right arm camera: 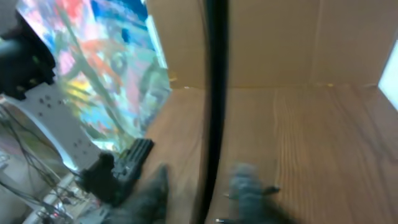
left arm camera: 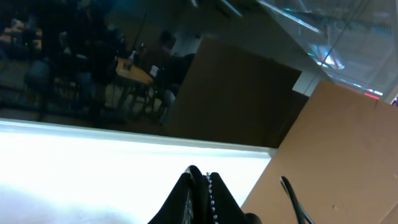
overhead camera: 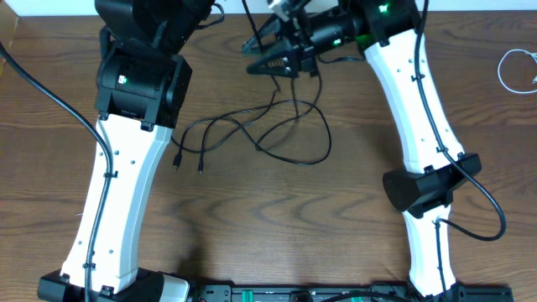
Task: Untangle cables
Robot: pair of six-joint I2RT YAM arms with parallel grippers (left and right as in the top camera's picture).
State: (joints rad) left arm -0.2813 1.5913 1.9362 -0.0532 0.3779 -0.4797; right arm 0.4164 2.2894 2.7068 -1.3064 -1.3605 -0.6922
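Blurred fingers (right arm camera: 249,190) of the right gripper (right arm camera: 204,186) straddle the black cable (right arm camera: 214,93), whose loops sprawl mid-table. I cannot tell whether it is clamped there. Left gripper (left arm camera: 200,177) is pinched together on the black cable. White cable (overhead camera: 501,67) lies at the right edge of the dark wood-grain table (overhead camera: 277,226), and cardboard (right arm camera: 273,43) walls the left side.

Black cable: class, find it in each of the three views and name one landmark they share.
Overhead: the black cable lies in loose loops near the middle of the wooden table.
Left wrist: at the gripper's fingertips, bottom centre; the camera looks away from the table.
Right wrist: a blurred dark line down the centre, probably this cable.
Shared landmark: the wooden table, seen in overhead and right wrist.
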